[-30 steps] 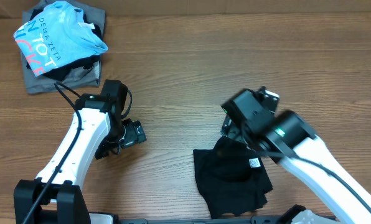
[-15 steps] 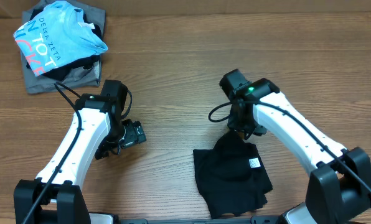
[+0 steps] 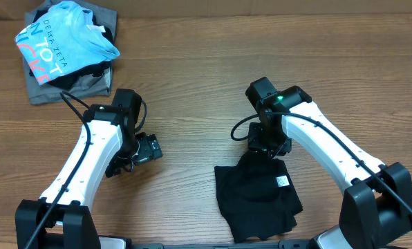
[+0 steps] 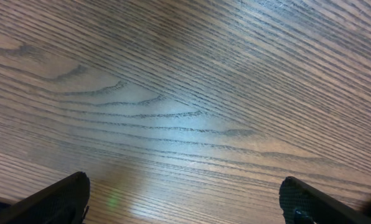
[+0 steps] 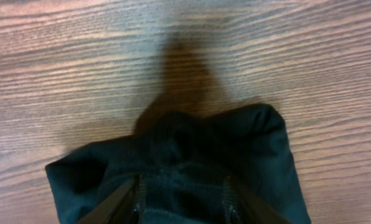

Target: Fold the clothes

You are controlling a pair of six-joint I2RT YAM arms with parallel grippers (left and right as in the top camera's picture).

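The clothes, a crumpled black T-shirt (image 3: 254,200) with a small white label (image 3: 283,181), lie near the table's front edge, right of centre. My right gripper (image 3: 265,147) is at the shirt's far edge. In the right wrist view its fingers (image 5: 139,193) are part open above a bunched ridge of the black T-shirt (image 5: 260,149), and the gap of the right gripper (image 5: 182,196) is still empty. My left gripper (image 3: 145,149) hovers over bare wood, well left of the shirt. The left gripper (image 4: 185,205) stands wide open with nothing between its fingertips (image 4: 64,198).
A light blue shirt printed DELTA ZETA (image 3: 64,38) lies on a grey garment (image 3: 68,88) at the back left corner. Bare wooden tabletop (image 3: 199,83) stretches between that pile and both arms.
The right arm came down towards the shirt's far edge, and its jaws narrowed above the fabric. The left arm has not moved.
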